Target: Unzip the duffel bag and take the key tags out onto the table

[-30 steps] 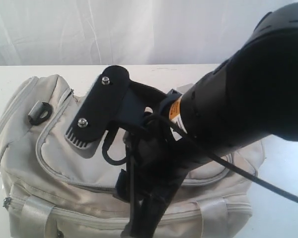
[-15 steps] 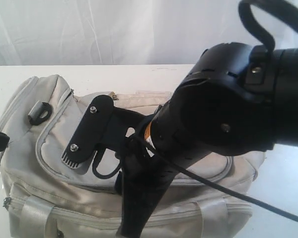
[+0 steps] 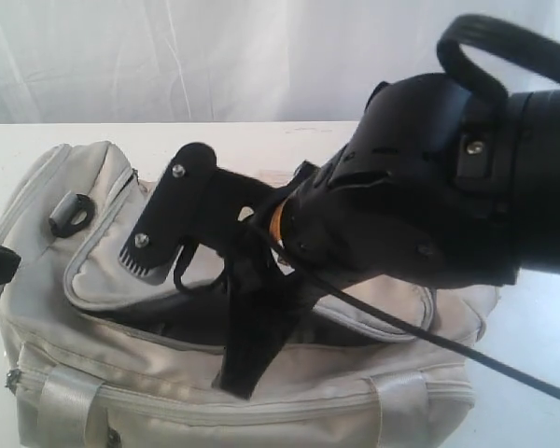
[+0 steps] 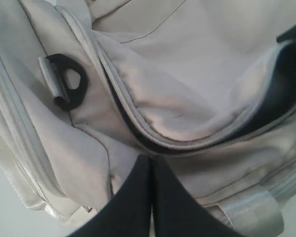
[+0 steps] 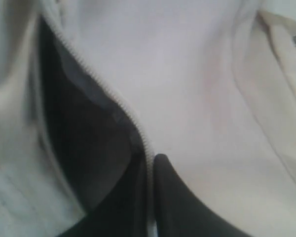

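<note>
A plain white table (image 3: 19, 140) ran wide under even, bright light, and just behind its far edge hung a white curtain (image 3: 168, 56) in soft vertical folds, faint grey shadows lying between them, closing off everything beyond the table from side to side.

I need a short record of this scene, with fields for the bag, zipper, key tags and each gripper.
bag: cream duffel bag on the white table
zipper: open; flap raised, dark inside showing
key tags: none in view
left gripper: shut, nothing held that I can see
right gripper: shut on the flap's zipper edge
</note>
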`<state>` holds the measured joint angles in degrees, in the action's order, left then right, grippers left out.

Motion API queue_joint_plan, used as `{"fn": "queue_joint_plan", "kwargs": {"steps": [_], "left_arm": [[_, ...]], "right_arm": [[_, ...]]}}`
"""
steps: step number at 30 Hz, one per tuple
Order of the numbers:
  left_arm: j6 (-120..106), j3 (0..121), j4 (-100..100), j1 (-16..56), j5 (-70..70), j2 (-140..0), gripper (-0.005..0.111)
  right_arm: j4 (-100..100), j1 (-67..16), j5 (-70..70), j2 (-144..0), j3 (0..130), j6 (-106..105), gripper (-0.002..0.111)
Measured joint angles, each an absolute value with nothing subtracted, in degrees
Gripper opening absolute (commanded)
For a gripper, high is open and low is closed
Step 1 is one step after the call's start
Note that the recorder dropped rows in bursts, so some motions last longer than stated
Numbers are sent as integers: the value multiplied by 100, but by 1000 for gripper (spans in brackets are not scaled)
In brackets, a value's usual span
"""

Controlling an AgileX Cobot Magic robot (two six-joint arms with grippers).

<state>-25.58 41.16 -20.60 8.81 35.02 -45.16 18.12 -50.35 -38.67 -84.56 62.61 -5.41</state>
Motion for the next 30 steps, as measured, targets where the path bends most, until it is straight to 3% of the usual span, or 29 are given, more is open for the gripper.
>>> {"fn": "queue_joint_plan", "kwargs": {"steps": [13,30], "left_arm": [[-2558,4116,-2151,881,3502,-4516,0],[-2640,4116,-2287,881,3538,-4516,0]], "right_arm": [[2547,-3943,-3876,-8859,7547,-287,0],[2534,-2648,-3654,-11076,10149,-1471,0]]}}
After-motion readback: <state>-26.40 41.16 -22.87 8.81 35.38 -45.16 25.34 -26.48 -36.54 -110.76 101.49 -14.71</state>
